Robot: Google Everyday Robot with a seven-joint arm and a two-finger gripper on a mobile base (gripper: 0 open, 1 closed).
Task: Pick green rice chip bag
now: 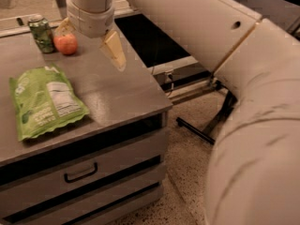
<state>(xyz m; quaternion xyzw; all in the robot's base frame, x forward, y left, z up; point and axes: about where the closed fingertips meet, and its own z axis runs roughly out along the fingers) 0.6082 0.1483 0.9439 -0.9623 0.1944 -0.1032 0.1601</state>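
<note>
Gripper [90, 45] above the back of the cabinet top [117, 93], near the apple [65, 44]; fingers spread, empty. Green rice chip bag [44, 102] flat at front left, well apart, untouched. Remaining: reach across, descend, clamp, lift.

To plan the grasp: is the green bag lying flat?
Flat: green rice chip bag lies label-up on the tabletop; end effector hovers near apple.

a grey drawer cabinet [123, 93] is set on a speckled terrazzo floor [186, 184], black metal stand legs [194, 131] beside it; the gripper [89, 38] is held, fingers spread, above its top.
</note>
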